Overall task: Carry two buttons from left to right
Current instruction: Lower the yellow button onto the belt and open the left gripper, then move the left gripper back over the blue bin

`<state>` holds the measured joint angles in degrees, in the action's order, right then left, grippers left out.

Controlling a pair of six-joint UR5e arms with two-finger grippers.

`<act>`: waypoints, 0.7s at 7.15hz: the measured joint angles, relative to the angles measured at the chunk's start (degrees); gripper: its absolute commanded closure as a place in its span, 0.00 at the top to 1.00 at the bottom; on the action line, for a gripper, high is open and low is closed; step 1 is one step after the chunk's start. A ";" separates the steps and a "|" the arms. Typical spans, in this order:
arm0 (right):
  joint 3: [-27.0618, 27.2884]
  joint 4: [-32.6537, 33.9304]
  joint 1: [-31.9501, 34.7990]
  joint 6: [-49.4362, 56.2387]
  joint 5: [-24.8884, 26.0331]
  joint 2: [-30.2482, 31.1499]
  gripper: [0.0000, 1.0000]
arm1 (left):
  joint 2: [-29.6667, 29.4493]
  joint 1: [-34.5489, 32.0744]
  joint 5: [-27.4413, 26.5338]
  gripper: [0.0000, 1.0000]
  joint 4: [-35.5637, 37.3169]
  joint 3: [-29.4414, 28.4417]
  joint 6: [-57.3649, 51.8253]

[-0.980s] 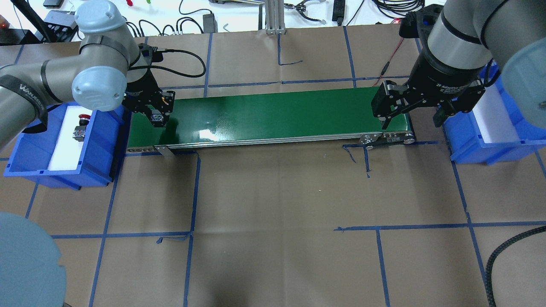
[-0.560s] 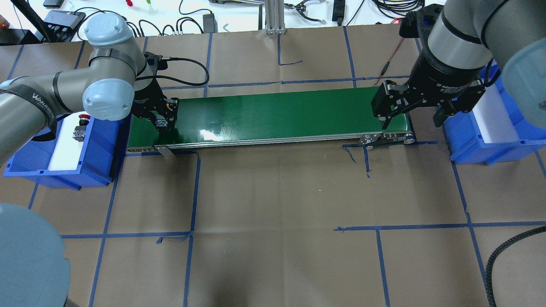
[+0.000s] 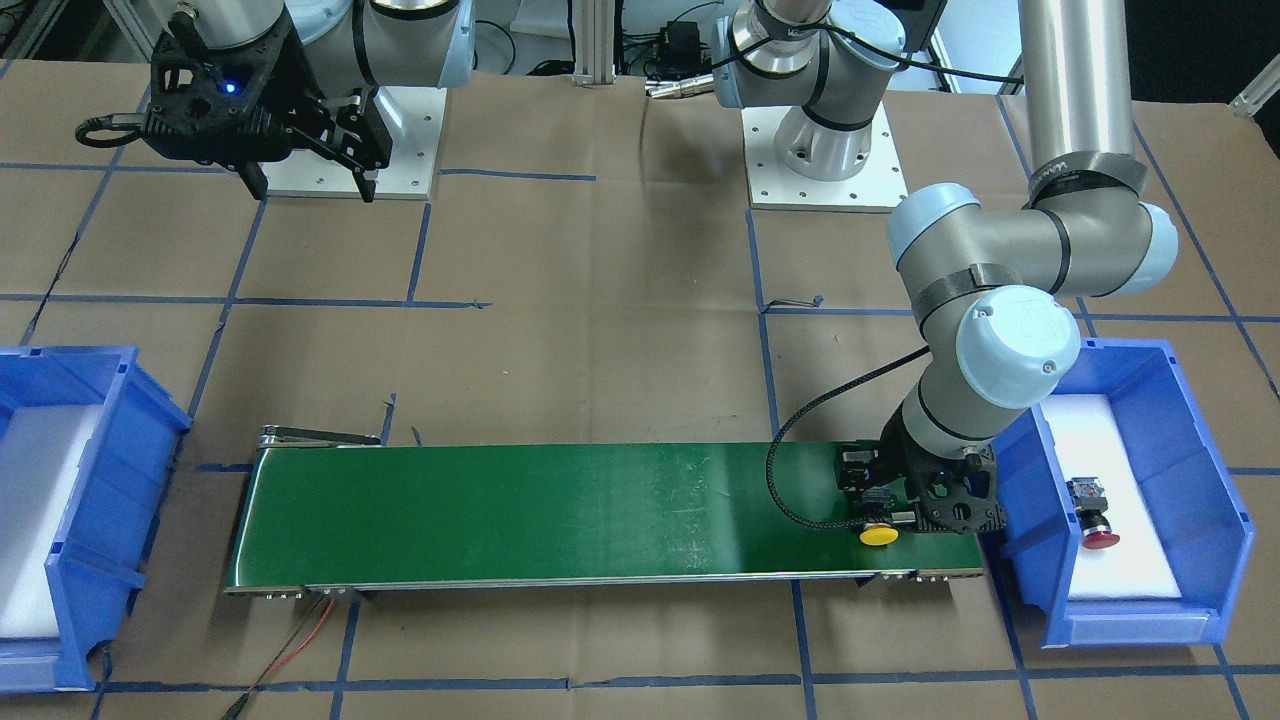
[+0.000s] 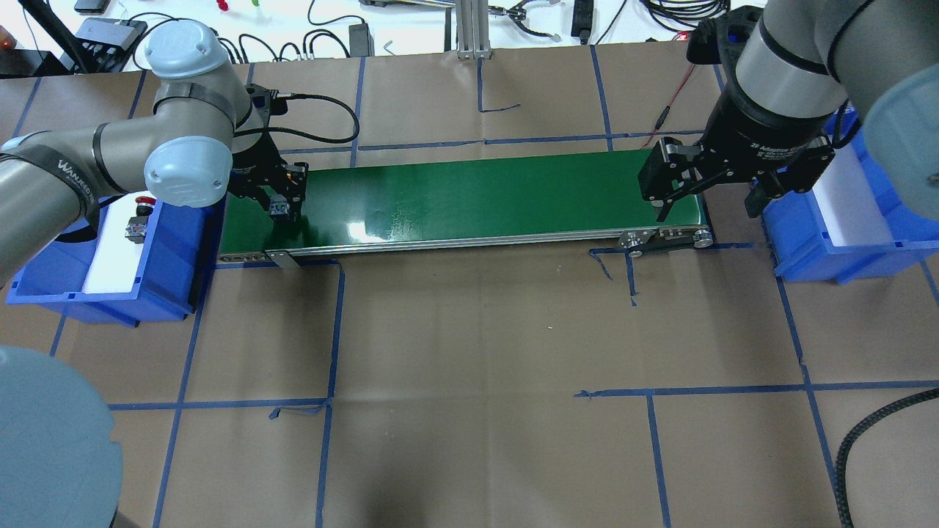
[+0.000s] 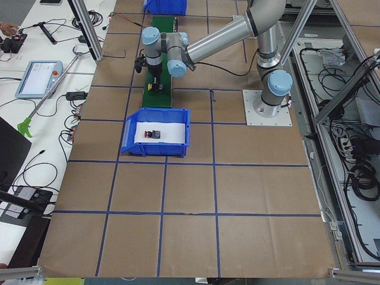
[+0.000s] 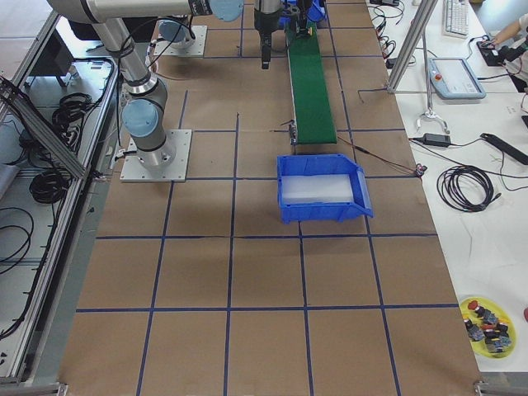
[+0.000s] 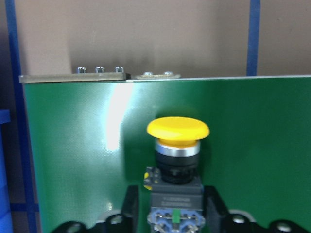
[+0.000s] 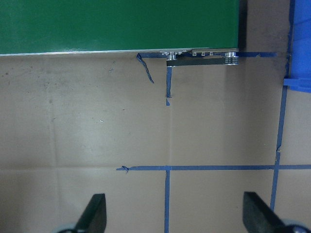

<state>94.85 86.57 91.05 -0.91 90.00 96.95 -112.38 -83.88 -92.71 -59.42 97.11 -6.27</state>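
The yellow button (image 7: 178, 145) sits between the fingers of my left gripper (image 7: 175, 208), which is opening around its grey block. It is being let go at the left end of the green conveyor belt (image 4: 477, 194), cap pointing away from the robot; the yellow cap (image 3: 878, 535) shows in the front-facing view. Whether it touches the belt I cannot tell. The red button (image 4: 139, 213) lies on white foam in the left blue bin (image 4: 44, 297), also seen as the red button (image 3: 1095, 515). My right gripper (image 4: 708, 213) hangs open and empty above the bare table, on my side of the belt's right end.
The right blue bin (image 4: 829, 264) with white foam stands just past the belt's right end. Blue tape lines grid the brown paper table (image 4: 477, 367). Cables and tools lie along the far edge. A yellow plate (image 6: 487, 326) of spare parts sits near a table corner.
My left arm has barely moved over the belt's left end and is letting go of the yellow button. The right arm has stayed still.
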 measured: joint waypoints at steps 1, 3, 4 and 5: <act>-0.06 0.00 0.00 -0.01 0.00 0.00 1.00 | 1.09 0.13 -0.04 0.99 -0.83 -0.92 0.00; -0.13 0.01 0.00 -0.03 0.00 0.05 1.00 | 4.42 0.60 -0.07 0.99 -7.00 -5.02 -0.13; -0.17 0.00 0.00 -0.05 0.00 0.07 1.00 | 5.86 0.64 -0.01 0.99 -12.98 -8.81 -0.19; -0.21 0.00 0.00 -0.06 0.00 0.07 1.00 | 7.03 0.64 0.04 0.99 -18.86 -12.59 -0.30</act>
<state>94.64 86.57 91.05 -0.97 90.00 97.03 -105.35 -83.24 -92.68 -78.28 84.52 -6.57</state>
